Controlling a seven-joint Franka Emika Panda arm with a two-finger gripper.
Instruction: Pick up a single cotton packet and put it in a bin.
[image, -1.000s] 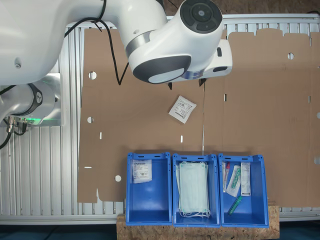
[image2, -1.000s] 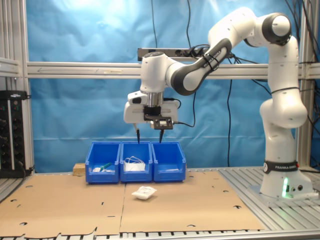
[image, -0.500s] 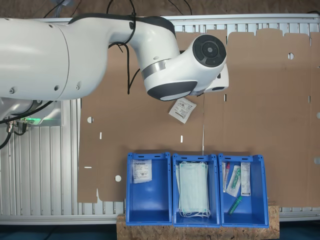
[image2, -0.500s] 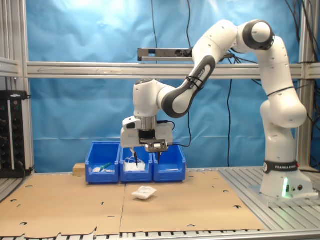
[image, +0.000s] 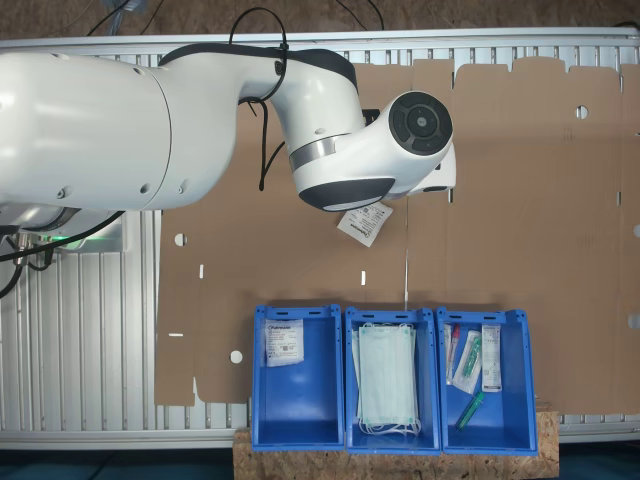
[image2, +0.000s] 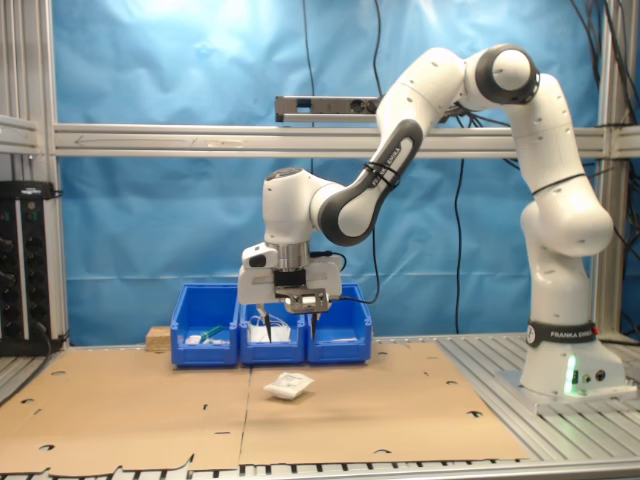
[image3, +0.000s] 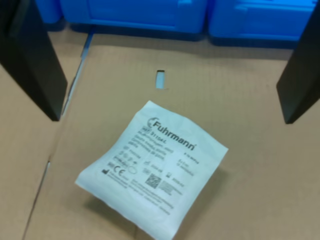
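Note:
The cotton packet (image2: 288, 385) lies flat on the brown cardboard, a small white square with grey print, also seen as the packet (image3: 152, 167) in the wrist view. In the first exterior view the arm's hand covers part of the packet (image: 367, 225). My gripper (image2: 288, 322) hangs open a short way above it, the dark fingers (image3: 32, 55) spread wide to either side with nothing between them. The bin (image: 300, 412) at the first exterior view's left holds one similar white packet (image: 284, 342); it is the bin (image2: 340, 322) at the second exterior view's right.
Three blue bins stand in a row at the cardboard's edge. The middle bin (image: 350, 330) holds pale green masks, the third bin (image: 518, 400) holds tubes and narrow packets. A chipboard block (image2: 156, 338) sits beside the row. The robot base (image2: 565, 370) stands on the slatted aluminium table.
The arm has swung over and come down toward the packet on the cardboard. The gripper stays open, and the packet has not moved.

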